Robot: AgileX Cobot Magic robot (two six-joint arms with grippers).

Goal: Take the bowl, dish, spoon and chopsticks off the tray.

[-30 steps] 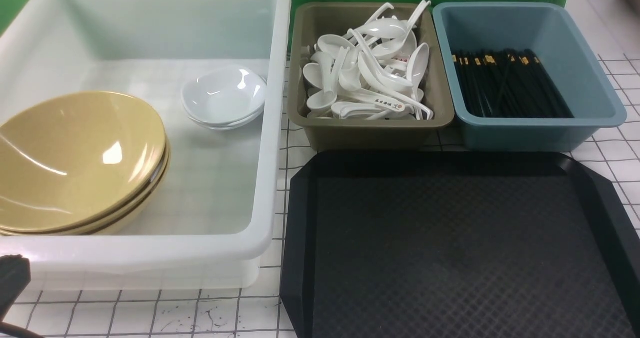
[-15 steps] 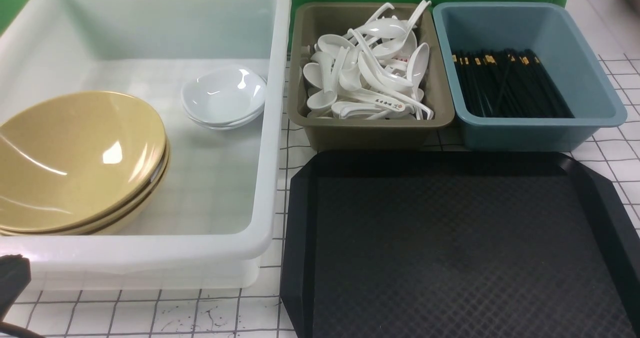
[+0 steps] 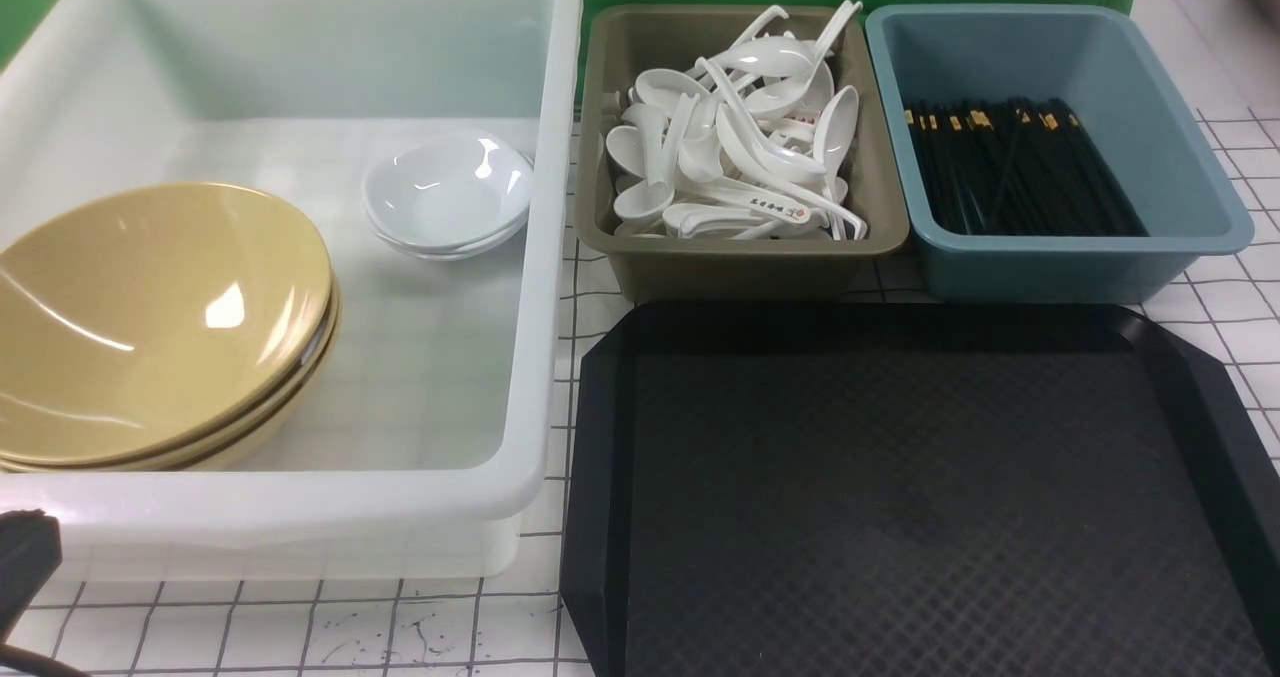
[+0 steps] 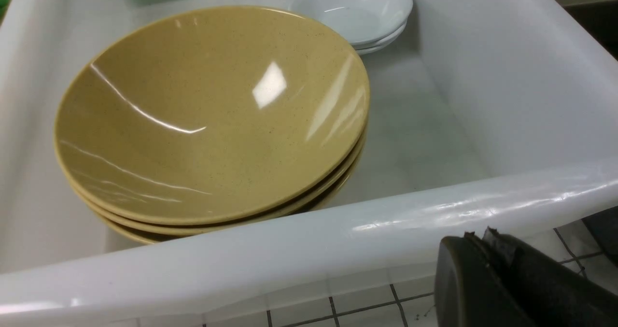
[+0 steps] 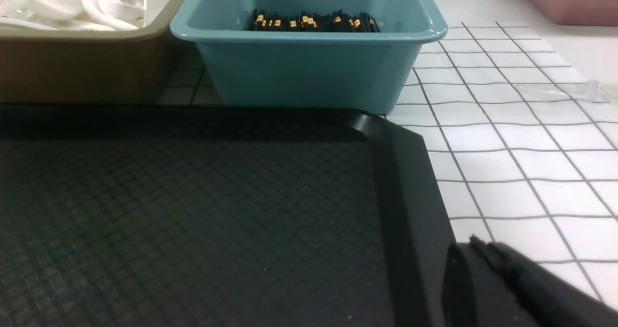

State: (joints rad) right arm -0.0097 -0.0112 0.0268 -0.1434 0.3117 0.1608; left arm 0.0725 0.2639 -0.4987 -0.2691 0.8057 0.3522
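1. The left gripper [image 4: 487, 237] is clenched on nothing, high outside the near wall of the white tub [image 4: 299, 240].
2. Just past that wall, inside the tub, sits a stack of yellow bowls [image 4: 212, 114]; beyond them, at the tub's far side, stacked white dishes [image 4: 355, 13].
3. The right gripper [image 5: 475, 245] is clenched and empty, at the right rim of the tray [image 5: 405, 182].
4. The tray's textured floor spreads bare to this gripper's left.
5. Ahead of it, touching the tray's far edge, stands the blue tub [image 5: 309, 71] of chopsticks [image 5: 314, 22].
6. Left of that, the olive tub [image 5: 82, 71] holds a heap of spoons [image 5: 87, 3].
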